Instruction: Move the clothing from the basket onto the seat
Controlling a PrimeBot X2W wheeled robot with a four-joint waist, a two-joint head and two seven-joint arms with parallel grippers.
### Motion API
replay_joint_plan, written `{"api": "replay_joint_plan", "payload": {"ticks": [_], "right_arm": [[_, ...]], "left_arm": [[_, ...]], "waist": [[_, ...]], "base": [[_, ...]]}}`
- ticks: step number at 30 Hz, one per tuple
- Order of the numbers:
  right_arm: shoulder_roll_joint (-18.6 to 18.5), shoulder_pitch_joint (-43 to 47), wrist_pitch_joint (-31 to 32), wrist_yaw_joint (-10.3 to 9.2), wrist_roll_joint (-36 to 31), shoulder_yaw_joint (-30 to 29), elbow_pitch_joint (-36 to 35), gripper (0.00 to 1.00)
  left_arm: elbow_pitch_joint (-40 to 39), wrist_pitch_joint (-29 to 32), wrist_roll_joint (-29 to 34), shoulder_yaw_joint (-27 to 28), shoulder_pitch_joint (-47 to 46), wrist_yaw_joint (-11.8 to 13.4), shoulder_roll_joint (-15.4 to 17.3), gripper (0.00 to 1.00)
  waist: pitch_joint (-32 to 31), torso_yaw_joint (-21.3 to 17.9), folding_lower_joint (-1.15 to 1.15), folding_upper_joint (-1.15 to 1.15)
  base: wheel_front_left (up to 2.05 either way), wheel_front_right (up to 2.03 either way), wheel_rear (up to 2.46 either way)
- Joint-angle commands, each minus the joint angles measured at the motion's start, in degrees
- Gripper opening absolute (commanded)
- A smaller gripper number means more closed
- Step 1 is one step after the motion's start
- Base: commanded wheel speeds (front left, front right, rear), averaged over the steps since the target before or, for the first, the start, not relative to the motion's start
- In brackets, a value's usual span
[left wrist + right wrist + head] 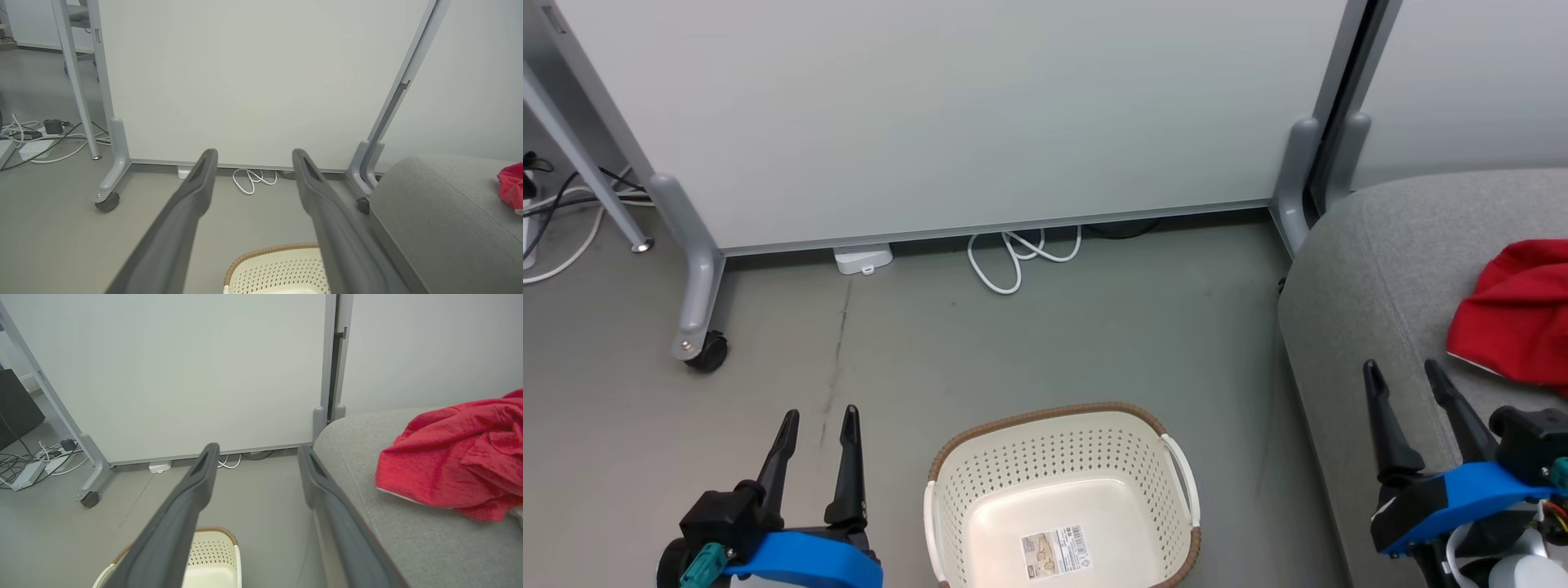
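Two grippers: both are mine, and both have their fingers spread wide apart with nothing between them.
Left gripper [821, 412]: it hangs low on my left, over the grey floor [1029, 343]. Its fingers point toward the white board. It holds nothing.
Right gripper [1403, 365]: it hangs low on my right, over the front edge of the seat [1372, 269]. Its fingers are apart too, and it touches no cloth.
Basket [1045, 414]: it sits on the floor between my two grippers, closer to the left one. I can see its bare bottom, with a barcode sticker [1055, 553] stuck on it.
Clothing [1515, 314]: a red, bunched-up heap lies on top of the seat. It is near my right gripper, a bit ahead of the fingertips and off to the right, and it does not touch them. It is well apart from my left gripper and from the basket.
Seat: it is big, grey and soft, on my right side. A strip of floor lies between it and the basket.
Board [972, 114]: a tall white panel on grey legs stands behind everything. One leg has a black wheel [707, 355].
Cable [1013, 255]: a white loop lies on the floor under the board's bottom edge.
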Motion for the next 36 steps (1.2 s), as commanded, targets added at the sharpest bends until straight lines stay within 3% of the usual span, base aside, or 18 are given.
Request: {"api": "replay_joint_plan", "payload": {"ticks": [1, 33, 34, 36], "right_arm": [[0.45, 1.38, 0.10, 0.01, -0.05, 0.29, -0.13, 1.00], [1.68, 1.43, 0.21, 0.02, 1.39, 1.64, 1.06, 1.00], [1.54, 1.11, 0.44, -0.01, 1.28, 1.54, 1.60, 0.00], [1.65, 1.34, 0.50, -0.01, 1.18, 1.57, 2.87, 0.00]], "left_arm": [[0.28, -0.27, -0.09, 0.69, 0.73, -0.10, 0.18, 1.00], [0.92, -0.27, -0.54, 0.48, 0.54, -0.12, -0.58, 1.00], [1.34, 0.08, -0.64, 0.32, 0.75, -0.01, -0.49, 0.00], [2.50, 0.22, -0.55, 0.09, 1.60, -0.01, -0.58, 0.00]], "waist": [[-0.39, 0.73, 0.01, 0.00], [0.24, 0.68, 0.01, 0.00], [0.24, 0.67, 0.01, 0.00], [0.24, 0.66, 0.01, 0.00]], "base": [[0.00, 0.00, 0.00], [0.00, 0.00, 0.00], [0.00, 0.00, 0.00], [0.00, 0.00, 0.00]]}}
